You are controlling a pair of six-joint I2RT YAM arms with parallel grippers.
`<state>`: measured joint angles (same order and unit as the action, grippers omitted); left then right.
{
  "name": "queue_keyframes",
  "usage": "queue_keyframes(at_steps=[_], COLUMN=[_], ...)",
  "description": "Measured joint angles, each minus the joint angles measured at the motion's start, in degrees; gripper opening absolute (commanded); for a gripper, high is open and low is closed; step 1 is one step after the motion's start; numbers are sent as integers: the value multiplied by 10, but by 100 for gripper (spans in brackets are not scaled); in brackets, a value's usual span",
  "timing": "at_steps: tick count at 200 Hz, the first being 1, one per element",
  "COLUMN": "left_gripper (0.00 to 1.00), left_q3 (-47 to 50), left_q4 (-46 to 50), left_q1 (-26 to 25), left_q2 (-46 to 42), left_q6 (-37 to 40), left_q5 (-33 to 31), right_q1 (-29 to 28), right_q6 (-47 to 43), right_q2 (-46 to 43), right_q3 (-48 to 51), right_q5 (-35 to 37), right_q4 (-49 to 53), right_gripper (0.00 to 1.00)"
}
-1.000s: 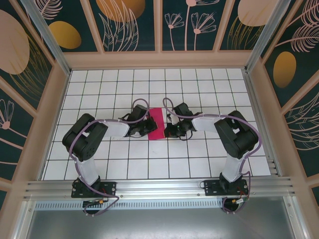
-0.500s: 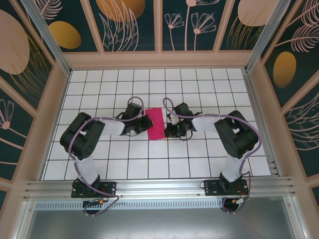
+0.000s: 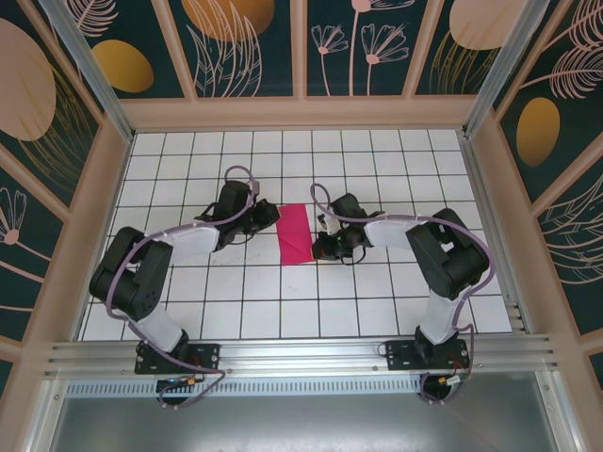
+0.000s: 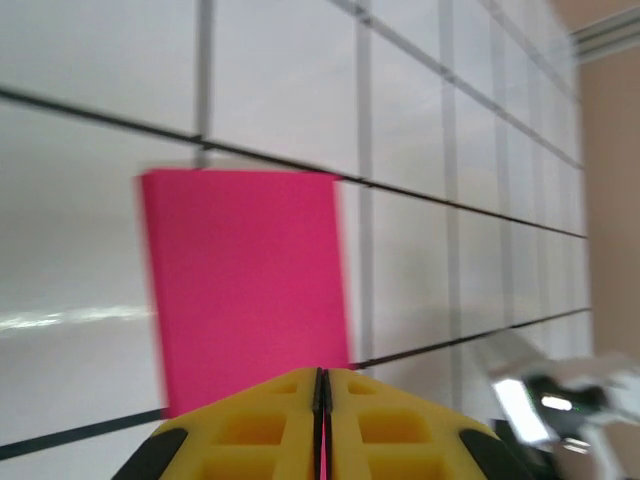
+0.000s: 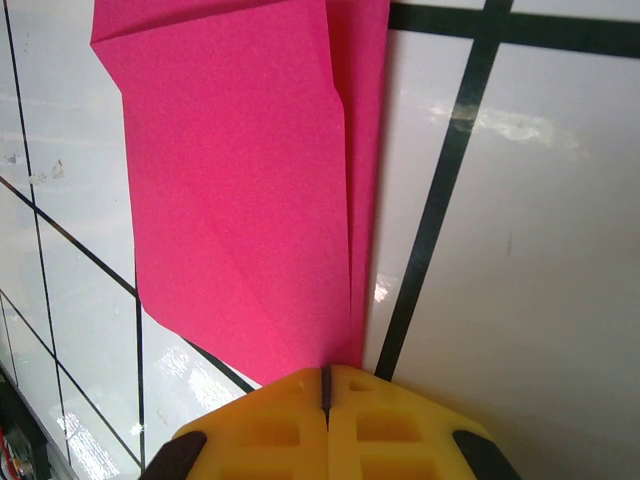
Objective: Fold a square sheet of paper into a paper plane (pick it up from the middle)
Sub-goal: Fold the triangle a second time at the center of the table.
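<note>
The square sheet of paper [image 3: 294, 234] lies flat on the table, folded into a narrow magenta oblong about one grid square wide. The right wrist view shows its layered flaps and a diagonal crease [image 5: 240, 190]. My left gripper [image 3: 270, 215] hovers just off the sheet's far left corner with its yellow jaws together and nothing between them. In the left wrist view the paper [image 4: 245, 290] lies just beyond the left gripper [image 4: 322, 378]. My right gripper [image 3: 318, 247] is shut, its tips [image 5: 325, 372] resting at the sheet's right edge near the near corner.
The white gridded table [image 3: 377, 169] is boxed in by wooden frame walls [image 3: 301, 113] at the back and on both sides. An aluminium rail [image 3: 301, 353] runs along the near edge by the arm bases. Both forearms lie low over the middle squares.
My left arm has swung out to the left and back, and its gripper has drawn off the paper's left side toward the far left corner. The right arm and the paper stay put.
</note>
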<state>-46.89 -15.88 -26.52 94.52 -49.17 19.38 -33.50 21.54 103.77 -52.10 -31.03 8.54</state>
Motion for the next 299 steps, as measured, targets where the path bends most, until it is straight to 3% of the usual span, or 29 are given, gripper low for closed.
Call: queue_keyframes(at_steps=[55, 109, 213, 299], left_gripper=[6, 2, 0, 0], left_q3=[14, 23, 37, 38], left_q4=[-37, -33, -42, -43], left_q1=[-65, -64, -64, -64], left_q2=[21, 80, 92, 92], left_q6=[-29, -41, -41, -42], left_q5=[12, -14, -42, -46], right_q1=[1, 5, -4, -19], right_q6=[0, 0, -24, -44], right_q2=[0, 0, -2, 91], right_q3=[-3, -16, -103, -166], right_q5=[-1, -1, -21, -26], right_q4=[5, 36, 80, 85], right_gripper=[1, 1, 2, 2])
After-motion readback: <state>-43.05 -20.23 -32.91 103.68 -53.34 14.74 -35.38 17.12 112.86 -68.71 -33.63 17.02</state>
